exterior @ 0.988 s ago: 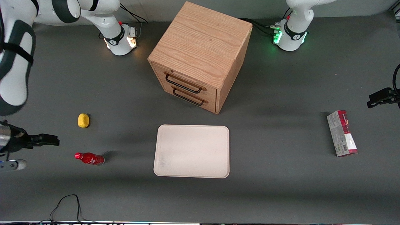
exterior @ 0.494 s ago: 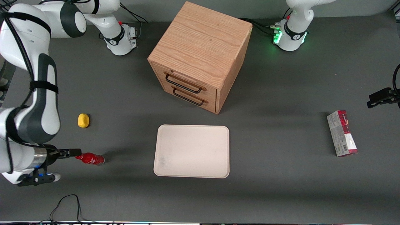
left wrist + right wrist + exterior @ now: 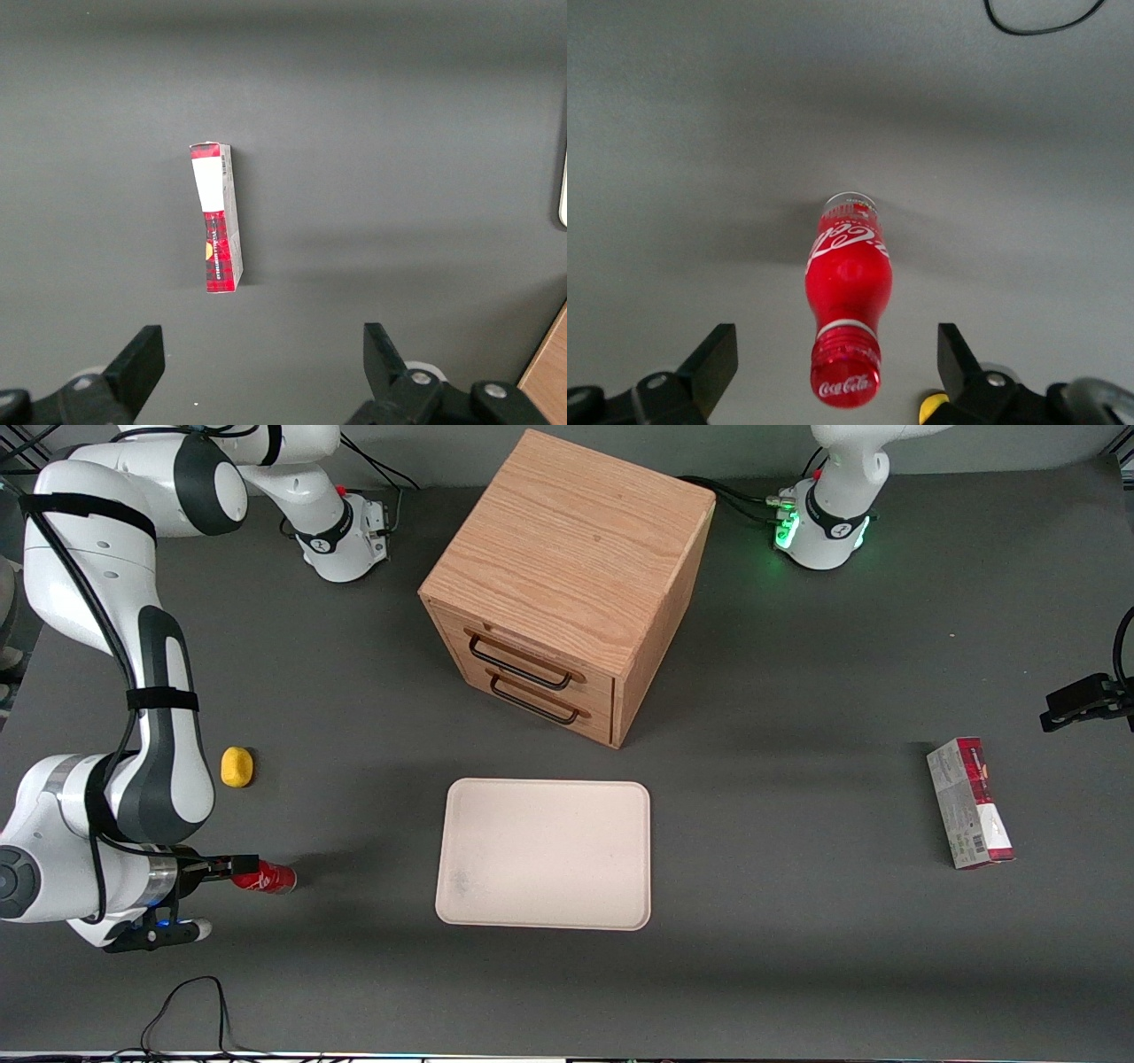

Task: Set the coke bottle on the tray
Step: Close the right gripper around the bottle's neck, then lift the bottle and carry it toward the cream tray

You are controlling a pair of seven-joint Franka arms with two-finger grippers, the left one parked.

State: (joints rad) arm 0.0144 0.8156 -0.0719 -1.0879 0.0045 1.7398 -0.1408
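Note:
The small red coke bottle (image 3: pixel 266 878) stands upright on the grey table toward the working arm's end, well apart from the cream-white tray (image 3: pixel 544 854). My right gripper (image 3: pixel 244 864) is at the bottle's cap end. In the right wrist view the bottle (image 3: pixel 849 292) points its red cap at the camera. The gripper (image 3: pixel 837 359) is open, with the cap between its two black fingers (image 3: pixel 716 359) and not touching either one. The tray bears nothing.
A yellow lemon-like lump (image 3: pixel 236 766) lies farther from the front camera than the bottle. A wooden two-drawer cabinet (image 3: pixel 567 584) stands farther back than the tray. A red-and-grey carton (image 3: pixel 969 802) lies toward the parked arm's end, also in the left wrist view (image 3: pixel 216 218).
My right arm has lowered my gripper toward the bottle until its fingers reach the cap. The bottle and the tray have not moved.

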